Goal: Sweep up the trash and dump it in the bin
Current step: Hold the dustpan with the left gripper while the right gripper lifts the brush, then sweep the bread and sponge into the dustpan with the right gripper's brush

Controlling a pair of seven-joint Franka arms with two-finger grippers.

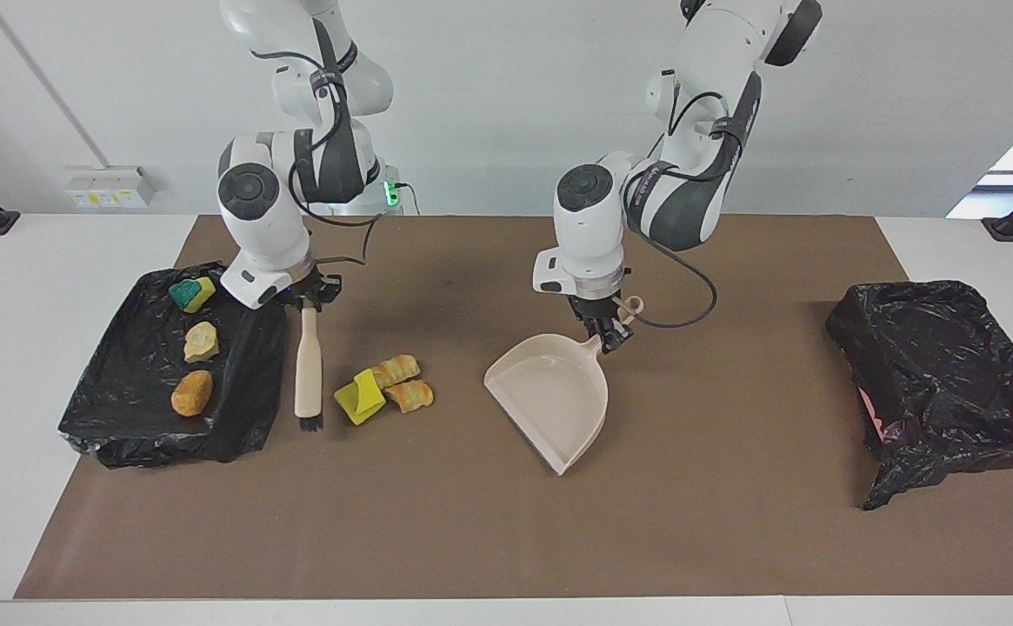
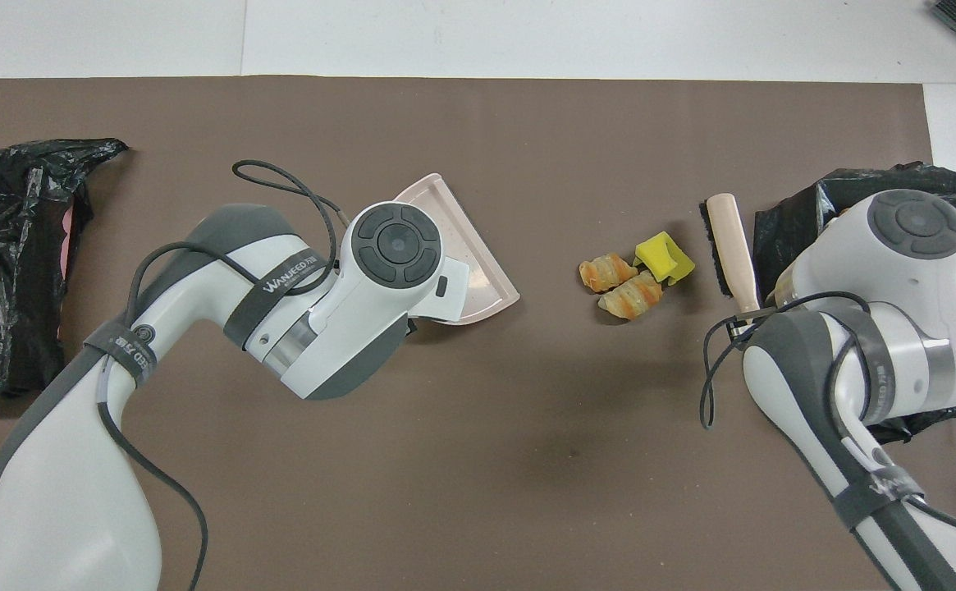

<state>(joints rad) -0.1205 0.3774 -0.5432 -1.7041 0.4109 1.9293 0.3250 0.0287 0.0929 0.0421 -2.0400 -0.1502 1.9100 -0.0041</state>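
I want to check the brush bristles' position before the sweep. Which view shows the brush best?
The facing view: the whole brush shows, hanging from the right gripper, bristles down beside the yellow sponge. The overhead view shows its back and a strip of bristles; the right arm covers the handle end.
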